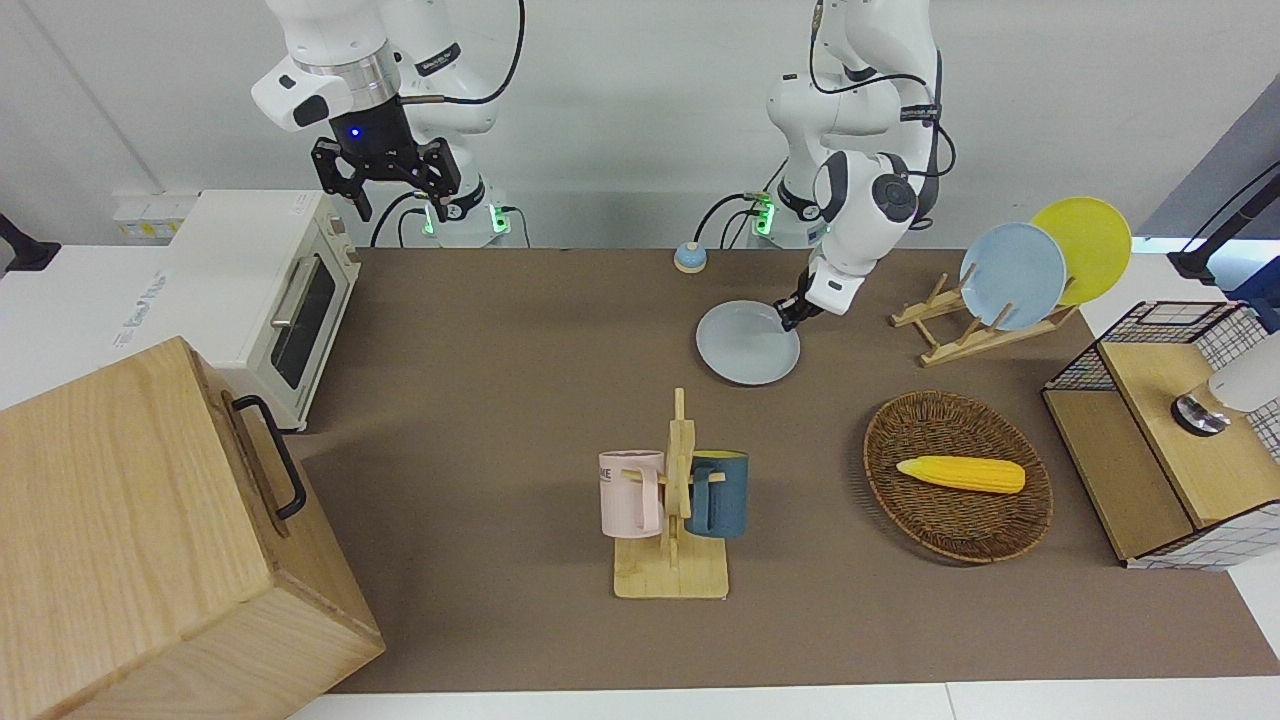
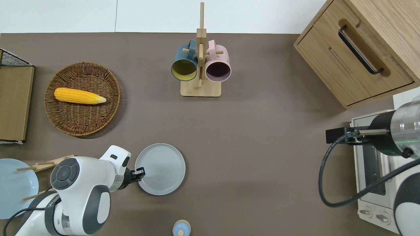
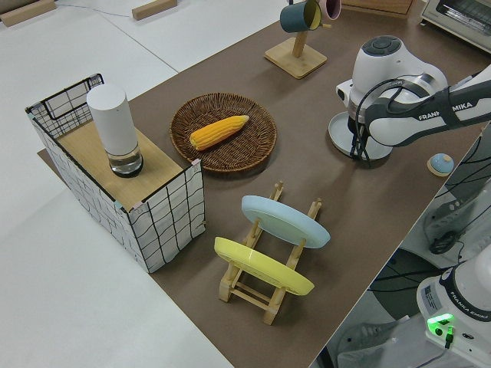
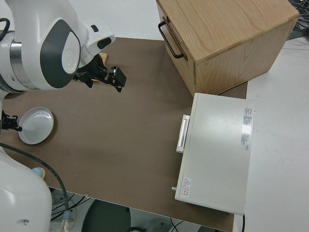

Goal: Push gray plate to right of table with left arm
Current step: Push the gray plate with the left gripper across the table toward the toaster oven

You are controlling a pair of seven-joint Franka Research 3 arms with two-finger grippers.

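Note:
The gray plate [image 1: 748, 343] lies flat on the brown table [image 1: 500, 400], near the robots' edge and a little toward the left arm's end; it also shows in the overhead view [image 2: 160, 168] and the right side view [image 4: 36, 125]. My left gripper [image 1: 787, 315] is low at the table, shut on the plate's rim. Its tip touches the plate's rim on the side toward the left arm's end, as the overhead view [image 2: 140, 172] shows. My right gripper [image 1: 390, 190] is open and parked.
A mug rack [image 1: 672, 520] with pink and blue mugs stands mid-table, farther from the robots. A wicker basket [image 1: 958, 475] holds corn. A rack [image 1: 960, 335] holds sky-blue and yellow plates. A small blue knob [image 1: 689, 258], a toaster oven [image 1: 280, 290] and a wooden cabinet [image 1: 150, 540] are also there.

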